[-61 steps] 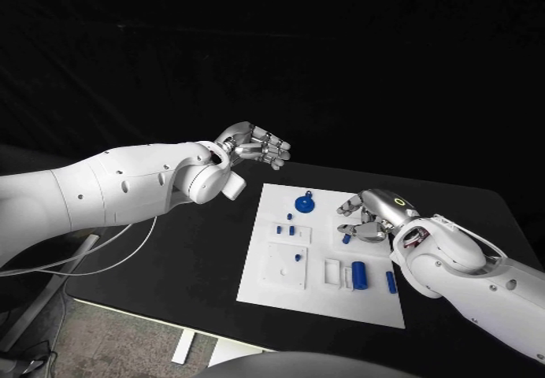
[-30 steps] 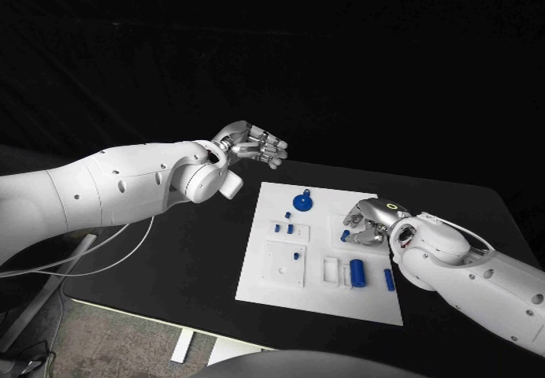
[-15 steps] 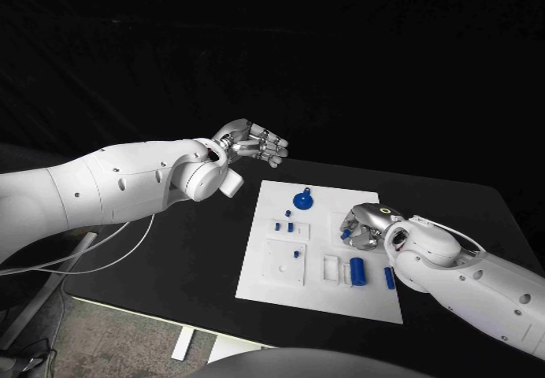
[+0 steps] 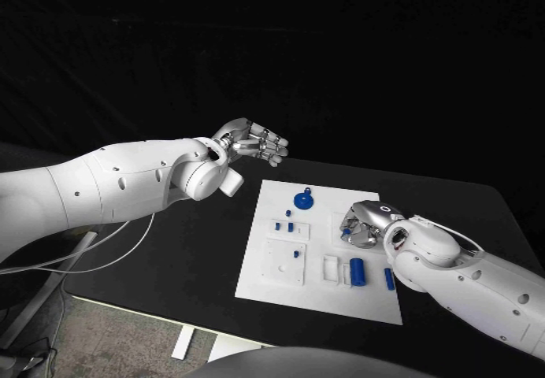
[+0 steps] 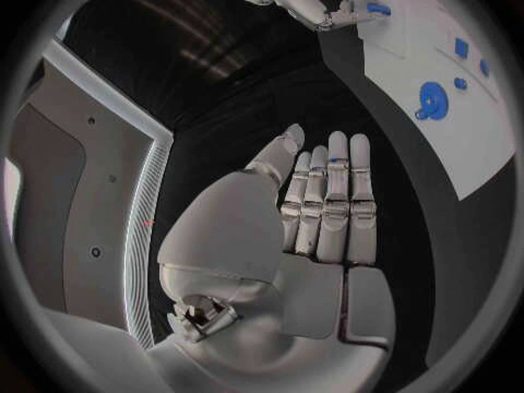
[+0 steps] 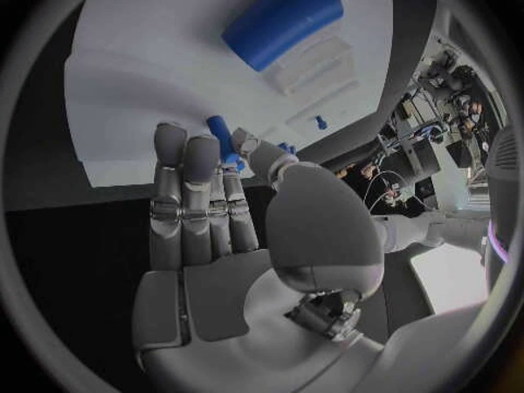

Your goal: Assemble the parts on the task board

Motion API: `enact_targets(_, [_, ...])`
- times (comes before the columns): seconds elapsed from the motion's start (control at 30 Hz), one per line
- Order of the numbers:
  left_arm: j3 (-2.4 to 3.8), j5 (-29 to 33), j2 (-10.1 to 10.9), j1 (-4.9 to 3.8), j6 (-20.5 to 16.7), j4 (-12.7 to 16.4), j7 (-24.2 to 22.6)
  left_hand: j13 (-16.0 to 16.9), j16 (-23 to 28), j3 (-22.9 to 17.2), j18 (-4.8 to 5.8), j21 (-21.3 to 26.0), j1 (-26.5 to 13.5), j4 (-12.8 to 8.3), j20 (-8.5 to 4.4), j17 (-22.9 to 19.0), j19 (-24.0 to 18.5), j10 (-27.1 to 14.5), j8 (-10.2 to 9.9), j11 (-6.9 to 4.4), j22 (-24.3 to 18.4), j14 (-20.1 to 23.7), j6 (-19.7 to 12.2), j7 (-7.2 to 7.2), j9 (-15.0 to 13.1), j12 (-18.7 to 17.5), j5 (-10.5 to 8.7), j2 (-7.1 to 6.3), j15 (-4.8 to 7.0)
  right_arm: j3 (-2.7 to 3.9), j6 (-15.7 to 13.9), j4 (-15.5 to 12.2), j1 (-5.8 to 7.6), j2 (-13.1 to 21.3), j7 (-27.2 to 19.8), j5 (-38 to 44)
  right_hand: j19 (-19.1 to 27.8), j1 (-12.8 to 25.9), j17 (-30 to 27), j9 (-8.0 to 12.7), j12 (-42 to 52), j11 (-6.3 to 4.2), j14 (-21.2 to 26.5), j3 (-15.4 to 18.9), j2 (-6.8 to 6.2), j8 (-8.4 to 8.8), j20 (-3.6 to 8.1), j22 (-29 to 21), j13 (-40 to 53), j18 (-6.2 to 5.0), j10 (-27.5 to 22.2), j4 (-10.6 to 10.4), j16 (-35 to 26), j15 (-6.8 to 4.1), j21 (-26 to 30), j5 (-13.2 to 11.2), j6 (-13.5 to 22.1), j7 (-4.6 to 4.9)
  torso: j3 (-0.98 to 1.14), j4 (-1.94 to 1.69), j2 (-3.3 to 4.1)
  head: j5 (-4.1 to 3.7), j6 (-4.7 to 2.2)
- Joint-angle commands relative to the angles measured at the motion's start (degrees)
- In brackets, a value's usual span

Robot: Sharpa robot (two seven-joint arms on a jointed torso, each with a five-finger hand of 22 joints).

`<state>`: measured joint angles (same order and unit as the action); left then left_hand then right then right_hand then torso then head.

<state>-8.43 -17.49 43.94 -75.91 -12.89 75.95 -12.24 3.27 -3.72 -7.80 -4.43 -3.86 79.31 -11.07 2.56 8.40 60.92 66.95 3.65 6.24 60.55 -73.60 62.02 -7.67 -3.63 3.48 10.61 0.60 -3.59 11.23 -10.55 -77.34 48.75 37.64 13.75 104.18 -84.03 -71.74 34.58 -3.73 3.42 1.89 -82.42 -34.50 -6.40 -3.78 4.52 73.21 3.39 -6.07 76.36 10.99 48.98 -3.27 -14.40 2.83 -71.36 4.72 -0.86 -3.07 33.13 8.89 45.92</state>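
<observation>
- Since two seconds ago, the right hand (image 4: 361, 221) has come down and in toward the task board (image 4: 284, 285); half a second ago it was already nearly where it is now.
- Over the same time the left hand (image 4: 254, 142) has stayed raised beyond the board's far left corner, and the parts on the board have not shifted.
- Right hand: it is low over the right-hand middle of the board, its fingers (image 6: 183, 179) held together and reaching down to a small blue part (image 6: 222, 140). The part shows at the fingertips in the right wrist view; whether the hand grips it or only touches it, I cannot tell.
- Just nearer the robot than that hand, a blue cylinder (image 4: 359, 272) lies beside empty white holders (image 4: 335, 270), with a slim blue bar (image 4: 388, 279) just to the cylinder's right.
- Beyond the right hand and to its left, a round blue disc with a small loop (image 4: 305, 201) lies near the board's far edge.
- Left of the right hand, two small blue pieces (image 4: 284, 227) stand side by side, and nearer the robot a raised white square plate (image 4: 282, 264) carries a small blue peg (image 4: 298, 255).
- Left hand: it holds nothing, its fingers (image 5: 333, 196) stretched out straight and side by side, well apart from the board, above the black table (image 4: 182, 260).
</observation>
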Motion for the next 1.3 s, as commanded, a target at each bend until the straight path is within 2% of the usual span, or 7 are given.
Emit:
enact_targets(0.03, [0.04,0.4,-0.1,-0.09,0.7,0.1,-0.3,0.0,0.2,-0.1,-1.04,0.0,0.4,0.4,-0.05,0.1,0.2,0.0,0.0,-0.05,-0.1,-0.4,-0.2,-0.06,0.0,-0.1,-0.04,-0.01,-0.1,-0.04,-4.7,-0.4,-0.07,-0.1,-0.1,1.7,-2.2,-0.7,0.1,-0.4,0.1,-0.82,0.0,-0.5,1.35,-0.1,0.45,0.2,0.2,-0.22,1.5,0.5,0.0,-0.45,-0.5,-0.1,-1.0,-0.25,-0.02,0.0,0.0,0.04,0.0])
enact_targets(0.27, [0.04,0.4,-0.1,-0.08,0.7,0.0,-0.3,0.0,0.2,-0.1,-1.04,0.0,0.4,0.4,-0.05,0.1,0.2,0.0,0.0,-0.05,-0.1,-0.4,-0.2,-0.06,0.0,-0.1,-0.04,-0.01,-0.1,0.04,-7.5,-1.9,-0.12,0.8,-0.3,1.9,-2.1,0.0,0.4,-0.3,0.0,-1.02,-0.2,-2.1,1.16,0.08,0.97,0.9,0.2,0.14,2.3,1.3,-0.3,-0.81,-2.1,-0.1,-1.8,-0.44,-0.04,0.01,-0.02,0.27,-0.01])
enact_targets(0.53, [0.04,0.4,0.0,-0.08,0.7,-0.2,-0.3,0.0,0.2,-0.1,-1.04,0.0,0.4,0.4,-0.05,0.1,0.2,0.0,0.0,-0.05,-0.1,-0.4,-0.2,-0.06,0.0,-0.1,-0.04,-0.01,-0.1,2.06,-7.8,-6.8,-0.12,3.2,-0.4,-0.2,-2.1,0.1,0.6,-0.3,0.0,-1.05,-0.2,-2.4,1.05,0.06,1.06,1.1,0.2,0.17,2.4,1.5,-0.4,-0.9,-2.5,-0.1,-2.0,-0.49,-0.05,0.03,-0.03,0.85,-0.01])
enact_targets(0.73, [0.04,0.4,0.0,-0.08,0.6,-0.3,-0.3,0.0,0.2,-0.1,-1.04,0.0,0.4,0.4,-0.05,0.1,0.2,0.0,0.0,-0.05,-0.1,-0.4,-0.2,-0.06,0.0,-0.1,-0.04,-0.01,-0.1,2.62,-7.3,-10.8,-0.14,3.4,-1.1,-2.4,-2.1,0.1,0.6,-0.3,0.0,-1.05,-0.2,-2.4,1.1,0.08,1.12,1.1,0.2,0.18,2.5,1.5,-0.5,-0.97,-2.5,-0.1,-2.0,-0.48,-0.04,0.05,-0.02,1.54,0.03])
enact_targets(0.87, [0.04,0.4,-0.2,-0.08,0.7,-0.4,-0.3,0.0,0.2,-0.2,-1.04,-0.1,0.5,0.6,-0.06,0.1,0.3,0.0,0.0,-0.06,-0.2,-0.4,-0.3,-0.08,0.0,-0.1,0.03,-0.03,-0.09,1.88,-6.9,-12.3,-0.26,2.5,-1.6,-2.9,-2.0,0.0,0.7,-0.3,0.0,-1.03,-0.3,-2.1,1.28,0.07,1.13,1.1,0.2,0.2,2.4,1.6,-0.6,-0.96,-2.4,-0.1,-1.9,-0.46,-0.05,0.01,-0.01,2.07,0.06])
enact_targets(1.27, [0.03,0.5,-1.5,-0.08,1.0,-1.1,-0.3,0.0,0.2,-0.2,-1.04,-0.1,0.5,0.6,-0.06,0.1,0.3,0.0,0.0,-0.06,-0.2,-0.4,-0.3,-0.08,0.0,-0.1,0.03,-0.03,-0.09,-2.18,-6.7,-13.2,-1.32,-2.6,-3.1,0.0,-2.0,0.0,0.8,-0.3,0.0,-0.99,-0.3,-2.0,1.48,0.07,1.13,1.0,0.2,0.14,2.3,1.8,-0.8,-0.94,-2.1,-0.1,-1.9,-0.43,-0.09,-0.17,-0.01,2.78,0.25])
enact_targets(1.3, [0.03,0.5,-1.7,-0.08,1.0,-1.2,-0.3,0.0,0.2,-0.2,-1.04,-0.1,0.5,0.6,-0.06,0.1,0.3,0.0,0.0,-0.06,-0.2,-0.4,-0.3,-0.08,0.0,-0.1,0.03,-0.03,-0.09,-2.72,-6.7,-13.1,-1.43,-3.2,-3.3,0.4,-2.0,0.0,0.8,-0.3,0.0,-1.01,-0.3,-2.0,1.49,0.08,1.12,1.0,0.2,0.13,2.3,1.9,-0.8,-0.95,-2.0,-0.1,-1.9,-0.45,-0.1,-0.14,0.0,2.89,0.26])
